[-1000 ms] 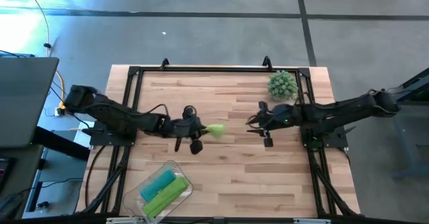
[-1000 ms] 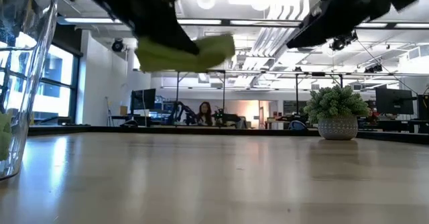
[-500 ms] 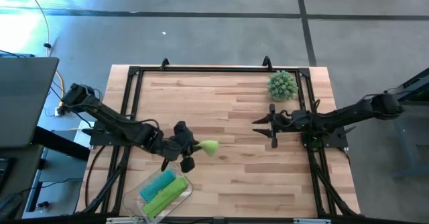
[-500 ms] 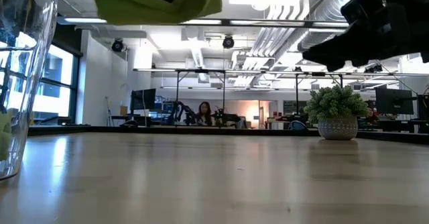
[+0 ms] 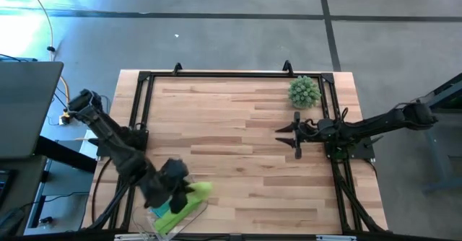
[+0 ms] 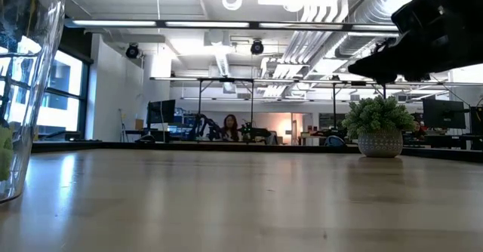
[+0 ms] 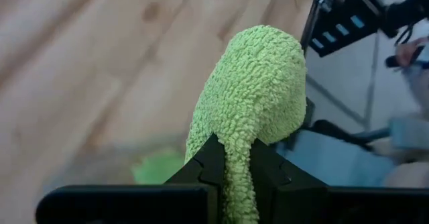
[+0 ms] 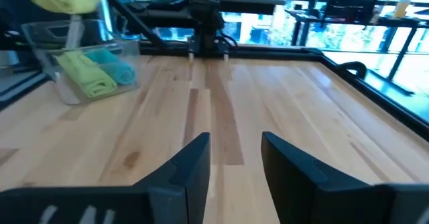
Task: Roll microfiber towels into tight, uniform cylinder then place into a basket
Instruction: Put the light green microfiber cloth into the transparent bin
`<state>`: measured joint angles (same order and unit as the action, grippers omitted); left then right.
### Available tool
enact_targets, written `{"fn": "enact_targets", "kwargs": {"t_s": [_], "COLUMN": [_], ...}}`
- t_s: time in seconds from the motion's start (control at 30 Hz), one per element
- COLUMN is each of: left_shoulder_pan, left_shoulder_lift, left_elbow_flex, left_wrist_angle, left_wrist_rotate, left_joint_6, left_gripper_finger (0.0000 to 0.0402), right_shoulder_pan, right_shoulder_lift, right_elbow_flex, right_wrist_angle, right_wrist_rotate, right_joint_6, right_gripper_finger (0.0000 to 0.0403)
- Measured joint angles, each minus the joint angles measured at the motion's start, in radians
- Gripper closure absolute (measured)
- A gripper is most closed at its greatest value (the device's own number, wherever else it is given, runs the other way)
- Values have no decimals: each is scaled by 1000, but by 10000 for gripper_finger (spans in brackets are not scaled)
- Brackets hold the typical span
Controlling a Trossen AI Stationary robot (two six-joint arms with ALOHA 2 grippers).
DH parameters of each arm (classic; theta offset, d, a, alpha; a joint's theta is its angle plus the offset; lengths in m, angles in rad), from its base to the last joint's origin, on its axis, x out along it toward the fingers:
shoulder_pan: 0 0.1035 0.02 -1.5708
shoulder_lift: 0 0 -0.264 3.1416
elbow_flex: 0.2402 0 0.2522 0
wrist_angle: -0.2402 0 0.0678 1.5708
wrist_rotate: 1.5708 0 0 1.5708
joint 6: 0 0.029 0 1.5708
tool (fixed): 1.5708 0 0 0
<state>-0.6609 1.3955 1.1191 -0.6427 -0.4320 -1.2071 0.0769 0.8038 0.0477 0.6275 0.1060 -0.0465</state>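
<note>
My left gripper (image 5: 182, 188) is shut on a rolled lime green towel (image 7: 251, 90) and holds it above the far right corner of the clear basket (image 5: 144, 216) at the table's near left. In the high view the held towel (image 5: 199, 190) sticks out toward the table's right. In the basket lie a second rolled lime towel (image 8: 87, 76) and a rolled teal towel (image 8: 115, 68); my left arm hides part of the teal one in the high view. My right gripper (image 5: 294, 135) is open and empty above the table's right part. My left gripper pinches the rolled lime towel between its two fingers at one end of the roll (image 7: 236, 167). The rest of the roll sticks out past the fingertips. The towel is lifted clear of the table and the basket.
A spiky green ball plant in a pot (image 5: 304, 91) stands at the far right of the table; it also shows in the low view (image 6: 379, 127). The basket's clear wall (image 6: 21, 93) fills the low view's left edge. Bare wood (image 5: 238, 125) lies between the arms.
My left gripper has carried the lime towel from the table's middle toward the near left edge, over the basket, and out of the low view. My right gripper has drawn back a little toward the table's right edge.
</note>
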Motion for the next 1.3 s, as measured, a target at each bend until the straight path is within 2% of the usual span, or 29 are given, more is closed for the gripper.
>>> {"fn": "enact_targets", "kwargs": {"t_s": [0.2,0.5,0.83,1.1,1.3], "left_shoulder_pan": [-154,-264,-263,-251,-236], "left_shoulder_lift": [45,155,306,325,332], "left_elbow_flex": [2,-1,0,3,94], "left_wrist_angle": [-29,-172,-199,-207,-377], "left_wrist_rotate": [-68,-51,-29,-110,-172], "left_joint_6": [-342,-636,-620,-602,-573], "left_gripper_finger": [380,380,380,380,380], "right_shoulder_pan": [0,0,0,0,0], "right_shoulder_lift": [-1,-1,-1,-1,0], "right_elbow_flex": [0,0,0,0,0], "right_wrist_angle": [-29,-72,-71,-71,-71], "right_wrist_rotate": [42,42,42,42,42], "right_joint_6": [-6,4,-5,-6,-6], "right_gripper_finger": [277,277,277,277,277]}}
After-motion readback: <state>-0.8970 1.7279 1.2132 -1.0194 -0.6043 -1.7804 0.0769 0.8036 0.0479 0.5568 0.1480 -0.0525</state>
